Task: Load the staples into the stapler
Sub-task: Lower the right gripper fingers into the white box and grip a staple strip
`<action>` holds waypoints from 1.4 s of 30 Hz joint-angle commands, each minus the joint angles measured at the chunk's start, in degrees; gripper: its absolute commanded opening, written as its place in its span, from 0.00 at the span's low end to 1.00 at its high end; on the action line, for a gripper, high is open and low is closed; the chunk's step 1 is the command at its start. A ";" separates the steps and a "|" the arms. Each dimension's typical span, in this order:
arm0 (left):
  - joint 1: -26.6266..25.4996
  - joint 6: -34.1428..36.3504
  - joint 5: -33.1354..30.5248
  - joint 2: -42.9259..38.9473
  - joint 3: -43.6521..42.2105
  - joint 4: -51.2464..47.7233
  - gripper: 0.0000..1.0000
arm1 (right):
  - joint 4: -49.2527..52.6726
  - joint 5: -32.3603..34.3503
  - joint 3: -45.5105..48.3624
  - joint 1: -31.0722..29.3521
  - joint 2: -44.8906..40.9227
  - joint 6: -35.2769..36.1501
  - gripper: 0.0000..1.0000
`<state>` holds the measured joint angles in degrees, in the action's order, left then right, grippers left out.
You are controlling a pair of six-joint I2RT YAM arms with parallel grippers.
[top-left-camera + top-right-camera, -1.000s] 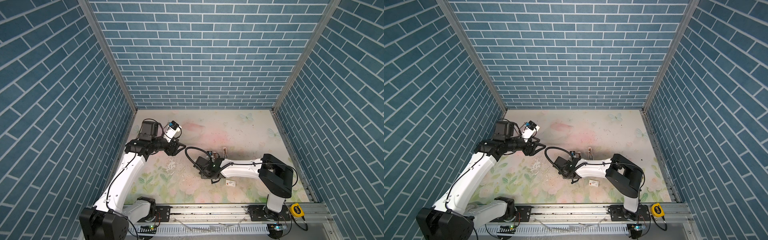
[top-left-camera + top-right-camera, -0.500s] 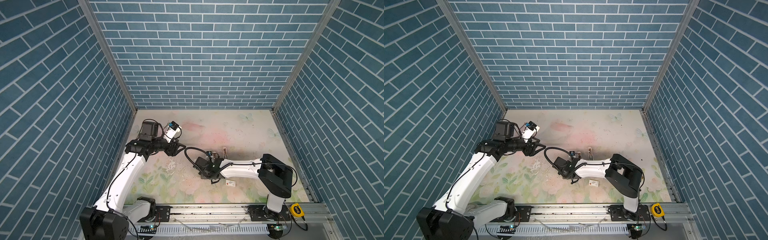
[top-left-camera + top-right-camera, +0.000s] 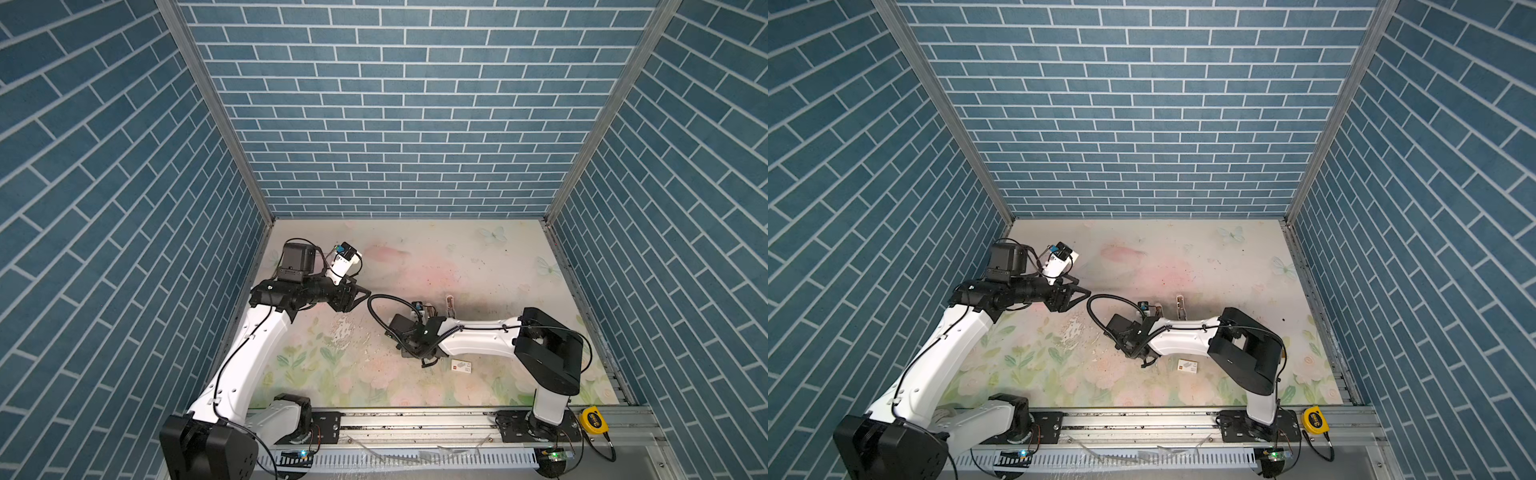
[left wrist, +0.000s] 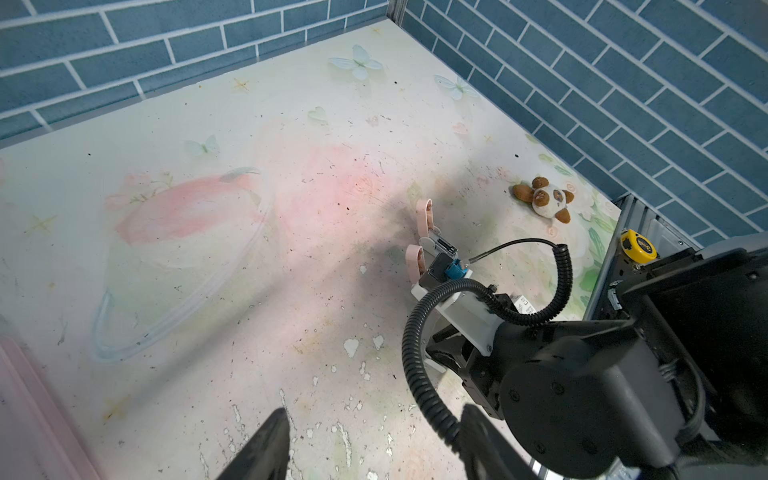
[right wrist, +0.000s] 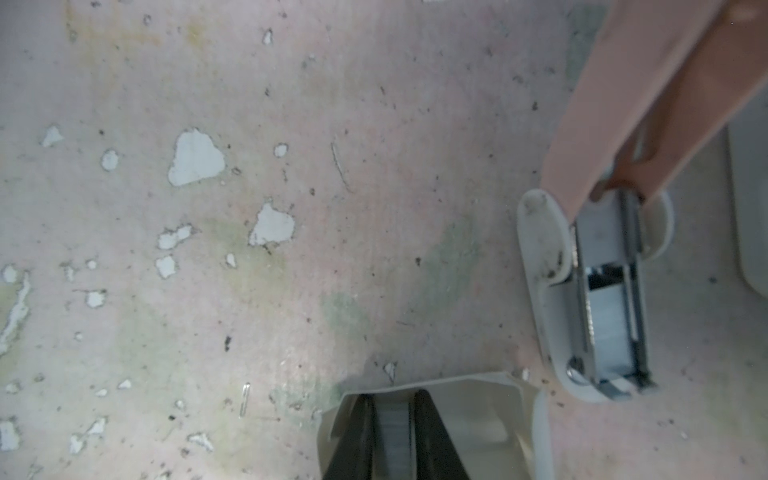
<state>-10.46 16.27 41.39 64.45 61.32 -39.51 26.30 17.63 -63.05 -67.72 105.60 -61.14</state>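
The right gripper (image 5: 392, 399) points down over the middle of the worktop (image 3: 415, 249). In the right wrist view its two black fingers (image 5: 357, 436) stand close together, one pressed on each side of a grey strip of the staples (image 5: 392, 440). The strip still lies in the cream cardboard tray (image 5: 478, 411), which rests on the worktop. In both top views the arm's own wrist hides the gripper and the tray.

The stapler (image 5: 602, 311) lies just beside the tray, not touching it. It is open: the pink top arm (image 5: 644, 83) is swung up and away from the white base, and the metal channel is bare to the camera. In a top view the stapler (image 3: 449, 303) sits near the middle of the worktop, on the far side of the right arm.

The left gripper (image 4: 374, 415) hangs above the worktop towards its left edge, well apart from the stapler, with its jaws spread and nothing between them.

A flat white card sleeve (image 3: 462, 365) with a red square mark lies towards the front edge. A small panda toy (image 4: 544, 199) lies near the right edge. A yellow tape measure (image 3: 594, 417) rests on the rail at the front right corner.
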 commanded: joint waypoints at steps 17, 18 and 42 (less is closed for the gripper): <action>0.70 0.04 0.71 0.58 -0.94 0.76 0.66 | 5.42 -0.40 1.81 0.31 6.20 0.02 0.09; 0.70 -0.01 0.71 0.58 -0.94 0.80 0.66 | 5.30 -0.49 1.88 0.36 6.20 0.13 0.07; 1.67 -0.84 0.41 1.07 -1.45 1.28 0.66 | 2.59 4.30 4.00 0.84 -4.98 3.23 0.00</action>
<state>-9.30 15.92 41.39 65.12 60.90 -38.68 27.22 19.81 -60.49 -67.07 103.22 -58.59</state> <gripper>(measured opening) 0.663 0.135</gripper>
